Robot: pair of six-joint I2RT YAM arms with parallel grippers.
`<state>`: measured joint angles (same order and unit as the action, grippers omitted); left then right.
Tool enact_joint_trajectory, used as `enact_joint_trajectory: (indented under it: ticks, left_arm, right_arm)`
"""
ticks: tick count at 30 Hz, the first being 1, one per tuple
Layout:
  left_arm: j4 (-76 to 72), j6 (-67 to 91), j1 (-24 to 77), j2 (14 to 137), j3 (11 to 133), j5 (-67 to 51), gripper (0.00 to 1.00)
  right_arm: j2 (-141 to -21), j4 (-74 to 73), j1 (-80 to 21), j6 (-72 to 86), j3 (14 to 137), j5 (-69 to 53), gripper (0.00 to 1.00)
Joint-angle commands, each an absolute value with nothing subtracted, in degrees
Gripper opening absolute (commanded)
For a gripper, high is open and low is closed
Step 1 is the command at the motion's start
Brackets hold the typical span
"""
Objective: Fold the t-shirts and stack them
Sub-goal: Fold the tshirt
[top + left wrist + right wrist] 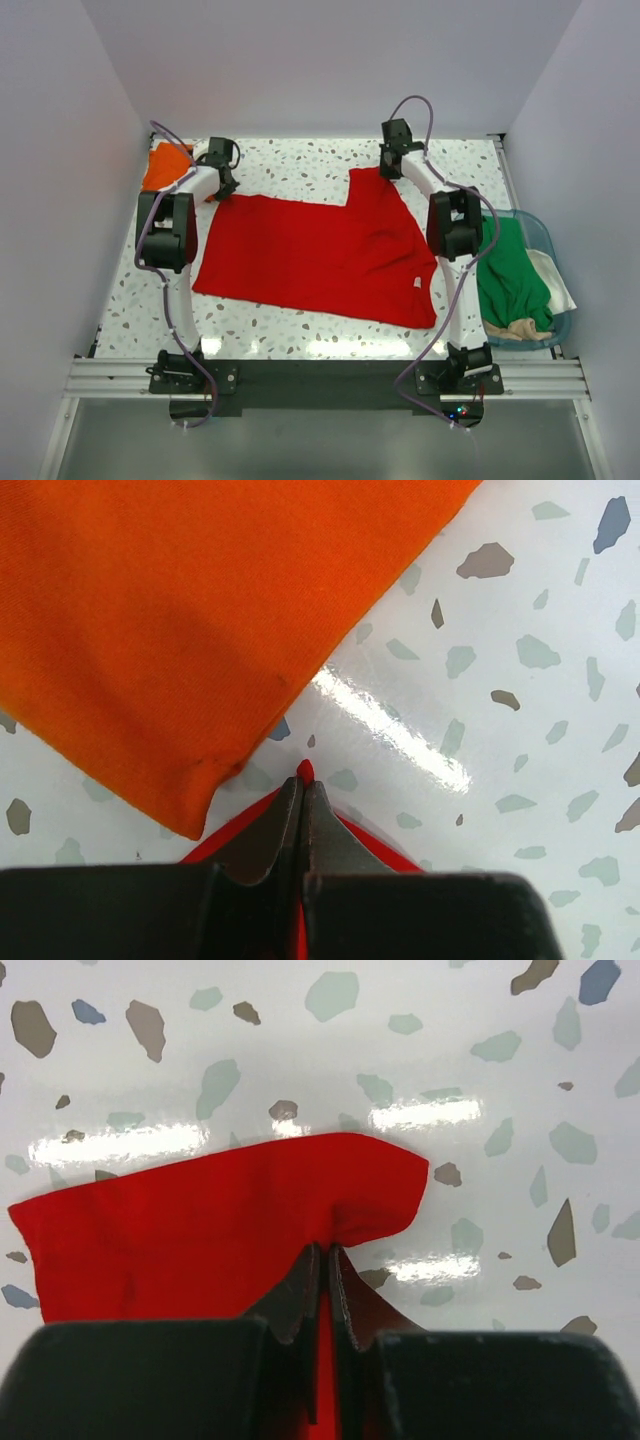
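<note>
The red t-shirt (320,255) lies spread across the middle of the counter (300,165), and I take it as my reference. The left pincer (302,790) is closed on its far-left corner, with only a sliver of red showing between the fingers. The right pincer (325,1260) is clamped on a fold at the far edge of its upper sleeve.

As I judge it, the fold is about to start. I'd raise both corners together at an even height, keep the cloth taut between them, and bring the far edge over toward the near one so it lands square.

The left wrist view shows the orange t-shirt (180,630) lying just beyond the gripped corner, near enough to snag. From above, the arm half hides it. Only the top view shows the green t-shirt (508,275), draped in the teal tub (540,232) to the right of the red one.
</note>
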<state>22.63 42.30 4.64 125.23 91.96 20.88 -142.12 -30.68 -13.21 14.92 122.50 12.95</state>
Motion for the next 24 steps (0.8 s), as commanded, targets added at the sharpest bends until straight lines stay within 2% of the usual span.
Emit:
enact_joint_trajectory:
  ticks: [1,3,12,24]
  left_arm:
    - [20.13,41.22,4.66,123.66,93.69,19.16,0.0]
    - [19.43,40.96,4.66,123.66,94.48,19.16,0.0]
    - [15.91,40.43,3.69,122.87,95.89,17.14,0.0]
    - [13.71,39.73,2.37,119.89,92.64,14.59,0.0]
  right_arm:
    - [-137.29,-30.67,-12.22,13.62,126.64,14.41,0.03]
    - [-136.76,-29.98,-11.69,13.54,126.91,14.24,0.0]
    - [-131.94,-29.45,-11.34,11.87,126.13,16.26,0.0]
    - [-114.89,-24.61,-11.08,14.67,102.6,16.35,0.0]
